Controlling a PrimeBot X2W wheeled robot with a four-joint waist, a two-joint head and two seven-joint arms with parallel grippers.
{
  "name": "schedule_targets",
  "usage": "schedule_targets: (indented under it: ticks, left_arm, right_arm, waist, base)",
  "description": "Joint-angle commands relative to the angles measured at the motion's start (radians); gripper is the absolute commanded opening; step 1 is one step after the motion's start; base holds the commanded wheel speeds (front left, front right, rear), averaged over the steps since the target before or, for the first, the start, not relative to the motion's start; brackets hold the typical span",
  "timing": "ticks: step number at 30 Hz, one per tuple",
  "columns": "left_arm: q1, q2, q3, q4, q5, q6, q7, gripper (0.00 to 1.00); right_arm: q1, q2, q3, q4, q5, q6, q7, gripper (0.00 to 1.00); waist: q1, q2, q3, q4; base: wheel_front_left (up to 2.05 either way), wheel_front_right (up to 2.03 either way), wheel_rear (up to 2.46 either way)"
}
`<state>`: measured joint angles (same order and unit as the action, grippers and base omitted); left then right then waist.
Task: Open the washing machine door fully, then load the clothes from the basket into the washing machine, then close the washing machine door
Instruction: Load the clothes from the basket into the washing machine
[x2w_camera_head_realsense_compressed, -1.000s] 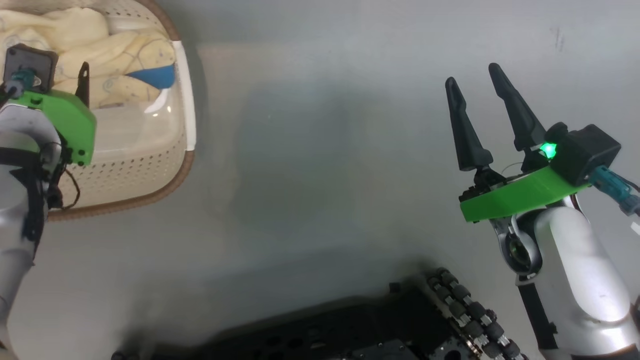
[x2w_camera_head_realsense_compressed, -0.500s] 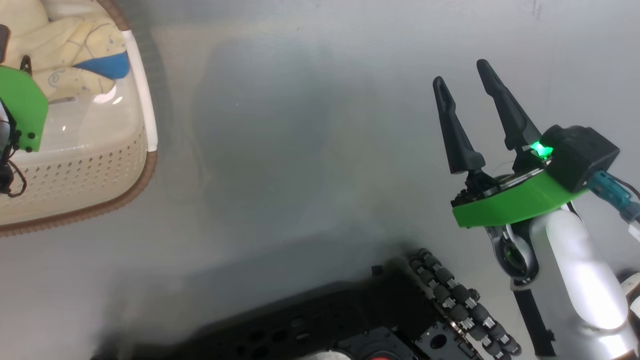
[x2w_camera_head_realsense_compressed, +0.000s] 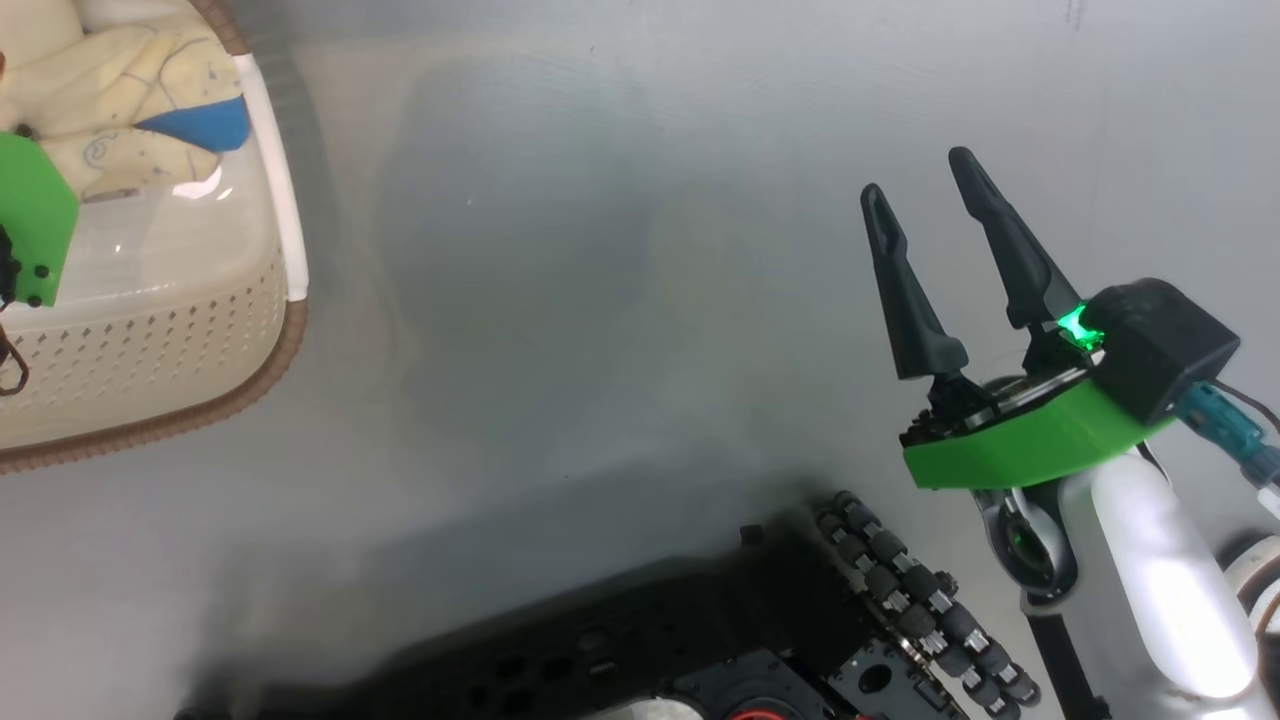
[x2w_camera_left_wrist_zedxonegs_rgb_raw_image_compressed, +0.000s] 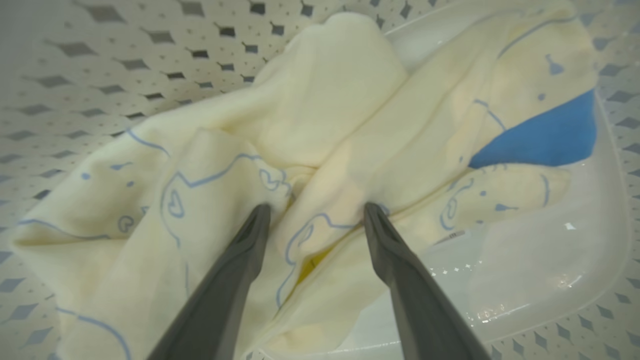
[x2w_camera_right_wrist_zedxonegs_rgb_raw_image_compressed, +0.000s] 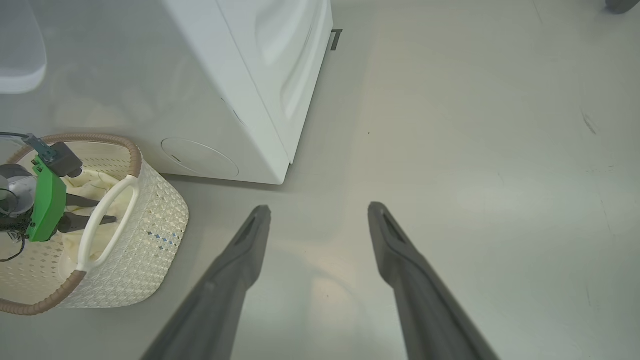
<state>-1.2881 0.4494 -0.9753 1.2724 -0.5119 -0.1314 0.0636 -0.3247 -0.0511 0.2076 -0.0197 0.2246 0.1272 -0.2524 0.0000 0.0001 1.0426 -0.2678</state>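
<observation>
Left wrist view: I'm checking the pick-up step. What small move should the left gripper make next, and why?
Probably close the left gripper on the clothes: its open fingers straddle a fold of the pale yellow fabric in the basket, tips apparently touching it, with nothing pinched yet.

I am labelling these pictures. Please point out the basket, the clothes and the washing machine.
basket (x2w_camera_right_wrist_zedxonegs_rgb_raw_image_compressed: 150, 235): right wrist view, on its perforated side wall.
clothes (x2w_camera_left_wrist_zedxonegs_rgb_raw_image_compressed: 330, 110): left wrist view, on the pale yellow fold.
washing machine (x2w_camera_right_wrist_zedxonegs_rgb_raw_image_compressed: 260, 75): right wrist view, on its white side panel.
</observation>
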Motion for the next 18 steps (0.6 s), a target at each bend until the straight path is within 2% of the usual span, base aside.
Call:
schedule_targets:
  ticks: [1,9,10,11,12,18]
  left_arm:
    - [-0.007,0.039,0.011,0.005,-0.004,0.001,0.005,1.0]
    - [-0.013,0.024,0.016,0.013,-0.025,0.005,0.029,1.0]
    - [-0.013,0.021,0.018,0.014,-0.03,0.005,0.034,0.72]
    - [-0.013,0.018,0.018,0.014,-0.032,0.005,0.036,0.29]
    - [-0.014,0.015,0.017,0.015,-0.034,0.004,0.036,0.0]
    - [-0.012,0.0,0.019,0.016,-0.052,0.003,0.034,0.0]
  right_arm:
    - [0.065,0.001,0.019,-0.031,-0.009,0.003,-0.009,1.0]
    - [0.092,0.001,0.022,-0.065,-0.023,0.003,-0.009,1.0]
    - [0.095,0.001,0.022,-0.068,-0.025,0.003,-0.009,1.0]
    - [0.097,0.001,0.021,-0.071,-0.027,0.003,-0.009,1.0]
    - [0.099,0.001,0.02,-0.073,-0.03,0.003,-0.009,1.0]
    - [0.097,0.001,0.017,-0.075,-0.037,0.003,-0.009,1.0]
  waist:
    - [0.0,-0.0001,0.001,0.001]
    - [0.0,-0.0001,0.008,0.008]
    - [0.0,-0.0001,0.008,0.008]
    - [0.0,-0.0001,0.009,0.01]
    - [0.0,-0.0001,0.009,0.011]
    - [0.0,-0.0001,0.007,0.016]
  base:
    - [0.0,0.0,0.0]
    - [0.0,0.0,0.0]
    - [0.0,0.0,0.0]
    - [0.0,0.0,0.0]
    - [0.0,0.0,0.0]
    - [0.0,0.0,0.0]
